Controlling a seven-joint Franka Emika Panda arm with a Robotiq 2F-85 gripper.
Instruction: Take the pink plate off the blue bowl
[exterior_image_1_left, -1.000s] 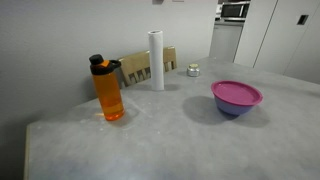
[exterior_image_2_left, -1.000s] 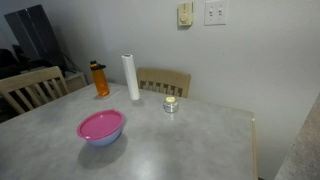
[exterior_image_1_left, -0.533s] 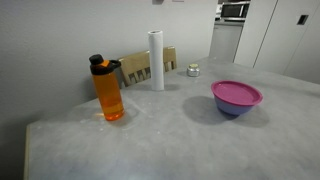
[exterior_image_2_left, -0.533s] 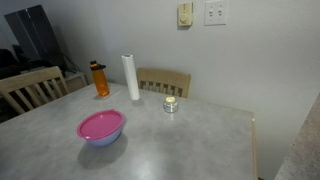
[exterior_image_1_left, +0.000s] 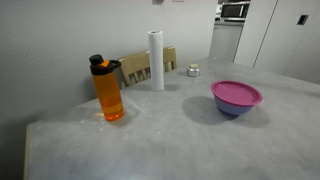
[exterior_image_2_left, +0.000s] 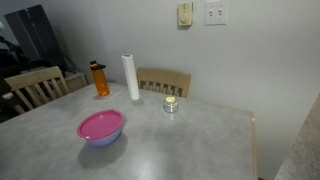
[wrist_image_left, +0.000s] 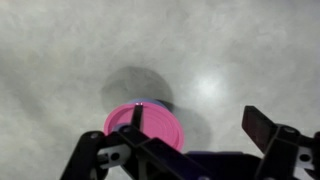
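The pink plate (exterior_image_1_left: 237, 93) lies on top of the blue bowl (exterior_image_1_left: 233, 109) on the grey table; both also show in an exterior view, plate (exterior_image_2_left: 100, 124) over bowl (exterior_image_2_left: 104, 140). In the wrist view the plate (wrist_image_left: 146, 126) covers the bowl, with only a blue sliver (wrist_image_left: 161, 102) showing at its far edge. My gripper (wrist_image_left: 200, 125) is open and empty, high above the table. Its left finger overlaps the plate in the picture; the right finger is over bare table. The gripper shows partly in one exterior view.
An orange bottle (exterior_image_1_left: 109, 90) (exterior_image_2_left: 100, 80), a white paper roll (exterior_image_1_left: 156, 60) (exterior_image_2_left: 130, 77) and a small jar (exterior_image_1_left: 193, 70) (exterior_image_2_left: 170, 104) stand toward the wall. Wooden chairs (exterior_image_2_left: 165, 82) (exterior_image_2_left: 35, 88) stand at the table's edges.
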